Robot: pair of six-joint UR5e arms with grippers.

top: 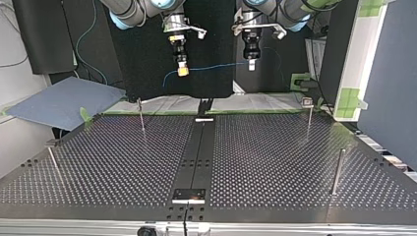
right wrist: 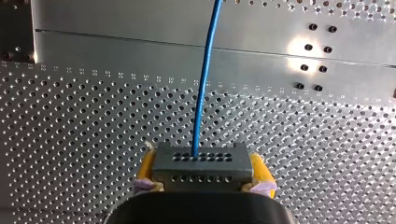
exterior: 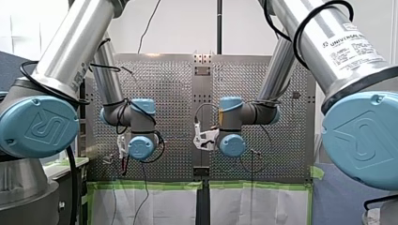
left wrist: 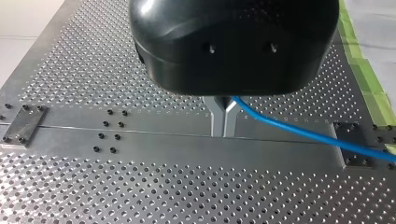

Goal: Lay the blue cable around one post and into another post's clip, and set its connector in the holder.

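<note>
The black housing of my left gripper (left wrist: 223,130) hides where it grips the blue cable (left wrist: 299,132), which the left wrist view's edge cuts off. The body of my right gripper (right wrist: 204,179) covers the near side of the connector (right wrist: 201,158). One post (top: 309,123) has a top too small to read (top view), perhaps a clip.

Four posts (top: 337,169) edge the perforated table (top: 265,157); its middle lies open; the blue cable (top: 216,66) hangs high between my left gripper (top: 252,64) and my right gripper (top: 183,72)

Robotics laboratory test cell. Evidence: my silver left arm with pale blue joint caps (exterior: 70,51) and matching right arm (exterior: 328,42) over a perforated grey metal bench plate (top: 275,147). It carries thin steel posts (top: 337,172), green tape edging (exterior: 155,185) and black screens (top: 49,34) behind.
</note>
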